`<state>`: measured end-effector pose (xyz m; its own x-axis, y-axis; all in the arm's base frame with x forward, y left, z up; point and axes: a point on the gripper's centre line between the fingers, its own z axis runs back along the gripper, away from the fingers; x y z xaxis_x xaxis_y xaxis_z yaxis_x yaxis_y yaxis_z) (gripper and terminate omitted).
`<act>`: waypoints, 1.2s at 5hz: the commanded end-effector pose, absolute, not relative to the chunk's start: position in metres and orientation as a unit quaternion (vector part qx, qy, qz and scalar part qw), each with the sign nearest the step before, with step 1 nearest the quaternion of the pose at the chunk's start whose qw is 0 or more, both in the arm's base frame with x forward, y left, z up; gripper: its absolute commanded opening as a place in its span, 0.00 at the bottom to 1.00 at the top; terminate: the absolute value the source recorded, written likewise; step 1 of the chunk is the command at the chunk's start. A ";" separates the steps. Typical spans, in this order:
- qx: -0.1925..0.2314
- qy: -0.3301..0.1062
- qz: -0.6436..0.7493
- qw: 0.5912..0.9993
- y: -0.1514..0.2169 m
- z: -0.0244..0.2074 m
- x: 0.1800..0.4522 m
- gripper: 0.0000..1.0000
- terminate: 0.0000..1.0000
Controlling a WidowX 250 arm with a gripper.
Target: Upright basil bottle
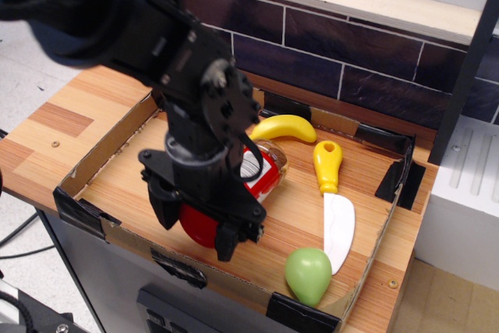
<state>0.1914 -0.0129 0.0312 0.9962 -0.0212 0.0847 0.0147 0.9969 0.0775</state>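
The basil bottle lies on its side in the cardboard tray, its wide red cap pointing to the front left and its clear bottom end toward the banana. My black gripper comes down from above, with one finger on each side of the red cap, pressed against it. The arm hides the middle of the bottle. The red-and-white label shows to the right of the wrist.
A yellow toy banana lies just behind the bottle. A yellow-handled white knife lies to the right. A green pear sits at the front right. The tray's low walls ring everything; a dark brick wall stands behind.
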 end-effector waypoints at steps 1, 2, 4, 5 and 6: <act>0.039 -0.038 0.024 0.998 -0.003 0.077 0.204 0.00 0.00; 0.038 -0.035 0.039 0.998 -0.003 0.091 0.207 0.00 0.00; 0.020 -0.009 0.055 0.998 -0.004 0.110 0.213 0.00 0.00; 0.006 0.021 0.071 0.997 -0.002 0.114 0.221 0.00 0.00; -0.007 0.069 0.087 0.994 -0.001 0.114 0.224 0.00 0.00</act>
<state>0.2165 -0.0106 0.1023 0.9655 0.1727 -0.1951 -0.1754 0.9845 0.0031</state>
